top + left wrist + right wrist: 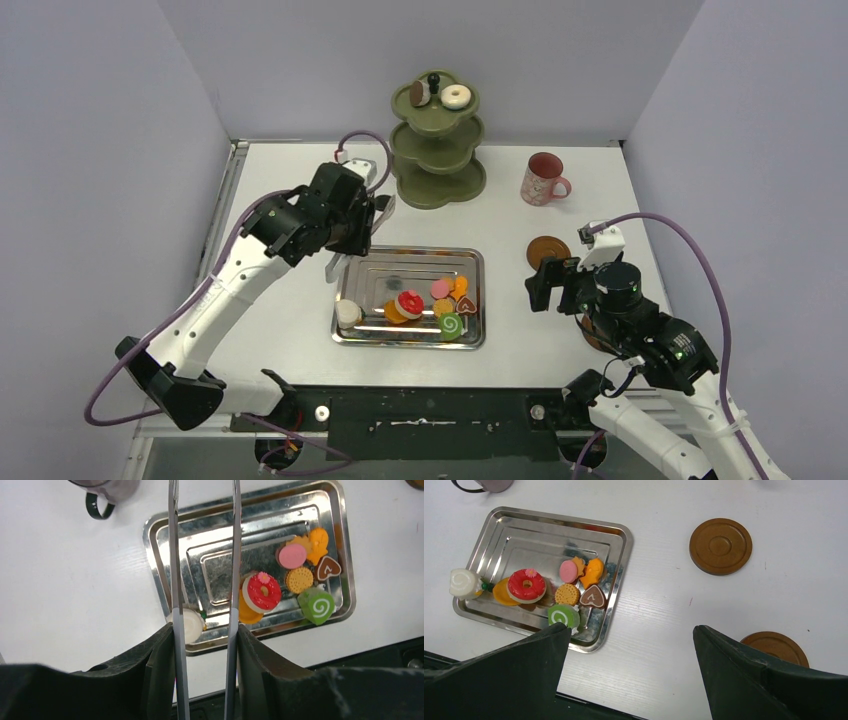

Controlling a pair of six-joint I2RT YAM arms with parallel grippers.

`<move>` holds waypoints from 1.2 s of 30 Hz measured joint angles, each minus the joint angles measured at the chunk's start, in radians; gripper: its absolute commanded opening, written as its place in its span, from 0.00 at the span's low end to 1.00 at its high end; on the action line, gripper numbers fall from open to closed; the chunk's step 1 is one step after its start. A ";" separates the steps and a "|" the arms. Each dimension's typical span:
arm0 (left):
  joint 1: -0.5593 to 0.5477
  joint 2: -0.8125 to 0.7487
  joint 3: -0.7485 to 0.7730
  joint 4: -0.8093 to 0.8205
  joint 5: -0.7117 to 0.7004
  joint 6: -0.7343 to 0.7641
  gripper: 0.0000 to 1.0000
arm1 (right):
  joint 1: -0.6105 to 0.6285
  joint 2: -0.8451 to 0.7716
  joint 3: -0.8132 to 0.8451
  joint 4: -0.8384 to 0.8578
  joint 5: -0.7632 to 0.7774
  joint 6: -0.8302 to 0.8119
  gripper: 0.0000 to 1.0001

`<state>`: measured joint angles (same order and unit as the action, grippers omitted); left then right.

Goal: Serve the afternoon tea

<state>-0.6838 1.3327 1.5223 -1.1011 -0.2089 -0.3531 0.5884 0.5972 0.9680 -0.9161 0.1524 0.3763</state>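
Observation:
Several toy sweets lie in the steel tray: a red donut, a green swirl roll, a pink macaron and a white sweet. My left gripper is shut on the metal tongs, which stand open above the tray's far left part. My right gripper is open and empty over bare table right of the tray. The olive-green stand holds a white donut and a brown sweet on top.
A pink mug stands at the back right. A mauve mug stands beyond the tray's far left corner, hidden under my left arm in the top view. One brown coaster lies right of the tray; another lies under my right arm.

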 measured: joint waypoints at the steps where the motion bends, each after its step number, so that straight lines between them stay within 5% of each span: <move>1: 0.007 -0.003 0.001 0.013 -0.005 0.002 0.23 | 0.000 0.000 0.000 0.002 0.000 0.000 1.00; 17: 0.071 0.203 0.254 0.284 -0.005 0.086 0.24 | 0.000 -0.011 0.000 0.004 0.001 0.001 1.00; 36: 0.071 0.493 0.513 0.354 0.029 0.113 0.29 | 0.000 -0.009 0.004 0.011 0.001 0.001 1.00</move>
<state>-0.6125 1.8256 2.0354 -0.7471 -0.1799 -0.2401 0.5884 0.5884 0.9718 -0.9054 0.1532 0.3771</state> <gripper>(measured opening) 0.392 0.999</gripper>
